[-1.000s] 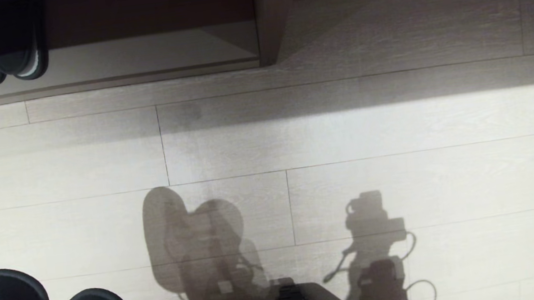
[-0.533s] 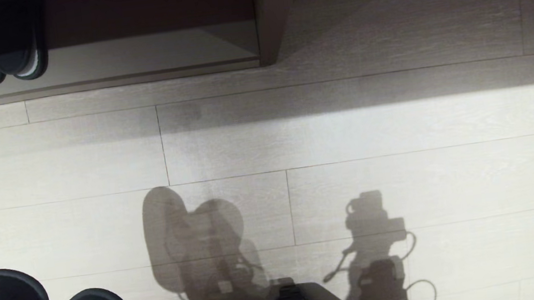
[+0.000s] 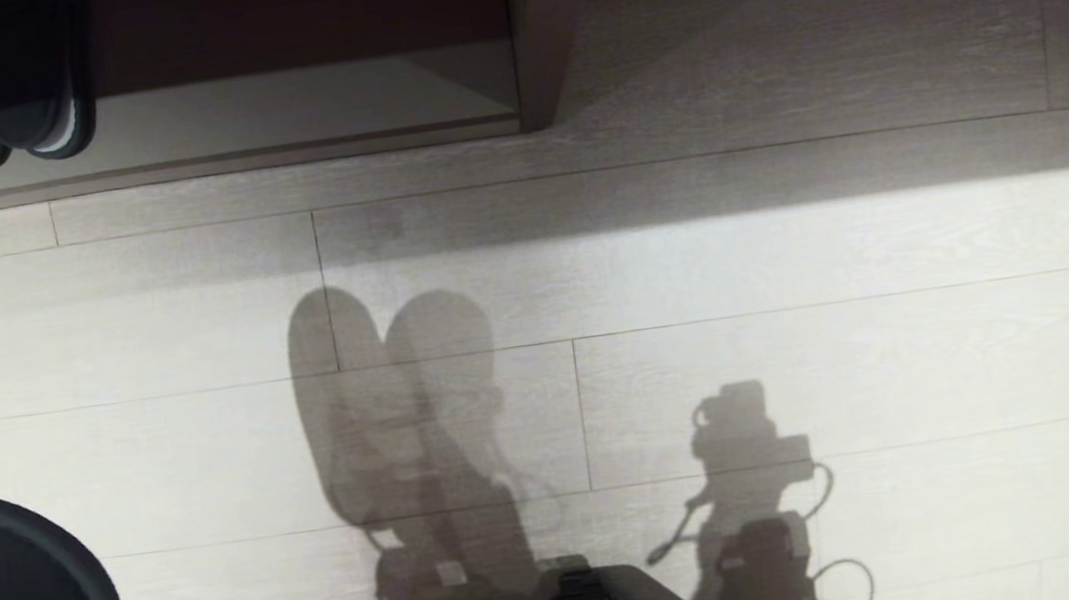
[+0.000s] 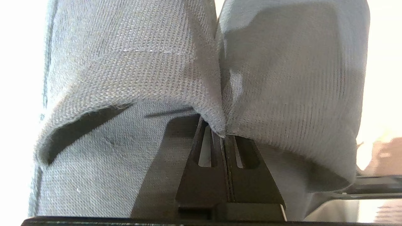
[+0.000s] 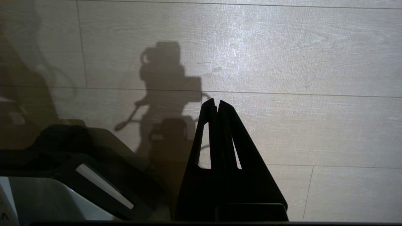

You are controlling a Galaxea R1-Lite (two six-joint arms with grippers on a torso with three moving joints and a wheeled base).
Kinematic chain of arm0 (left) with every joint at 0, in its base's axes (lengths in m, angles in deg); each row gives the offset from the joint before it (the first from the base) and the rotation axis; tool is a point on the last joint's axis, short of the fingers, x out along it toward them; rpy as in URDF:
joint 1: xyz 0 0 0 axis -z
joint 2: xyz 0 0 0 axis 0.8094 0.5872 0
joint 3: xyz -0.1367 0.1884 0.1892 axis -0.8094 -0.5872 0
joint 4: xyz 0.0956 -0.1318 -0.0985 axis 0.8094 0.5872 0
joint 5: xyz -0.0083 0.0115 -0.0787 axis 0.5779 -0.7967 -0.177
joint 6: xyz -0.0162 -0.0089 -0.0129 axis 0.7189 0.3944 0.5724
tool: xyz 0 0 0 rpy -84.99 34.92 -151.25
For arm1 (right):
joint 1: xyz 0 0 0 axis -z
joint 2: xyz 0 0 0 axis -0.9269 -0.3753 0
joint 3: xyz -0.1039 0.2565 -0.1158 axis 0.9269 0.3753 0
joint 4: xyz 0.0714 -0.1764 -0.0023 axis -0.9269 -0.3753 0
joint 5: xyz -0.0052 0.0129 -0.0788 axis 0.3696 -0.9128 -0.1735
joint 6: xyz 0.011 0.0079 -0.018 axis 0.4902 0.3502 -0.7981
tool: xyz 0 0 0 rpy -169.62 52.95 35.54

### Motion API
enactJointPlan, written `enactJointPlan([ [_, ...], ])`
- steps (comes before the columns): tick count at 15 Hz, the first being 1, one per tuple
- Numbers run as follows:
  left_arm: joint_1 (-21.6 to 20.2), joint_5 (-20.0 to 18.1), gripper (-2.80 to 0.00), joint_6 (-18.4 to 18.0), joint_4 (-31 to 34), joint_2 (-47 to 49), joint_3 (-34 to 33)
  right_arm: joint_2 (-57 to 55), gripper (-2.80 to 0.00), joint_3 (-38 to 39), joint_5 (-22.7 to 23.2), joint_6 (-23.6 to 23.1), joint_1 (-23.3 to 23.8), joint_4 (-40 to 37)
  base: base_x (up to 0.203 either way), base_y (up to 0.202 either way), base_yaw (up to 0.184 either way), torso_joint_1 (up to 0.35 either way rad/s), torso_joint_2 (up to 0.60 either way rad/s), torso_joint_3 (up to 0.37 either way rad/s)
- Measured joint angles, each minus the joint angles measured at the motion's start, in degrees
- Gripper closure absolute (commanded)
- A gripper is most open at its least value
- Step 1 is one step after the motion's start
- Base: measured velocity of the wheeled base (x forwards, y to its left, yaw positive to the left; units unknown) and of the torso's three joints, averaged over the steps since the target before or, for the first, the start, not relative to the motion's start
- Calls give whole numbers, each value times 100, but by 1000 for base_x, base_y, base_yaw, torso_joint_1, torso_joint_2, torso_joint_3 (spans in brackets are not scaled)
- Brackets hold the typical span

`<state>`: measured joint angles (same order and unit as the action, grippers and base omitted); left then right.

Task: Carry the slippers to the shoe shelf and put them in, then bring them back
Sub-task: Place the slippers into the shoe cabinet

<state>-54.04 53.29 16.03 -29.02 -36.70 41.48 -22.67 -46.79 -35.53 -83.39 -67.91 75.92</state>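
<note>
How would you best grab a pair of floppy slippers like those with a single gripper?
By the inner top edges of the two openings, pinched together, coming from the heel side. The slippers are soft fabric with open heels, so the fingers slip in from behind. The left gripper shows this: it is shut on both edges where they meet, and the pair hangs from that one pinch.

You see the slippers [image 4: 132,72] in coarse matt woven cloth with a fine ribbed weave; the floor [image 3: 791,251] in pale, faintly glossy wood-grain planks; the left gripper [image 4: 221,138] fingers [image 4: 238,175] in smooth black plastic.
</note>
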Motion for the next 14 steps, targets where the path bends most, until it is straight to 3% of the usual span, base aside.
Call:
enactJointPlan([
  [3,7,25,0,-9,714,648,751,0,0,0,-2,2,2,0,0,0,0,0,0,0],
  [6,18,33,0,18,547,1341,834,0,0,0,0,2,2,0,0,0,0,0,0,0],
  [10,27,55,0,-59,-980,2808,265,0,0,0,0,0,2,0,0,0,0,0,0,0],
  [14,55,85,0,-56,-2051,4445,411,0,0,0,0,0,0,-2,0,0,0,0,0,0],
])
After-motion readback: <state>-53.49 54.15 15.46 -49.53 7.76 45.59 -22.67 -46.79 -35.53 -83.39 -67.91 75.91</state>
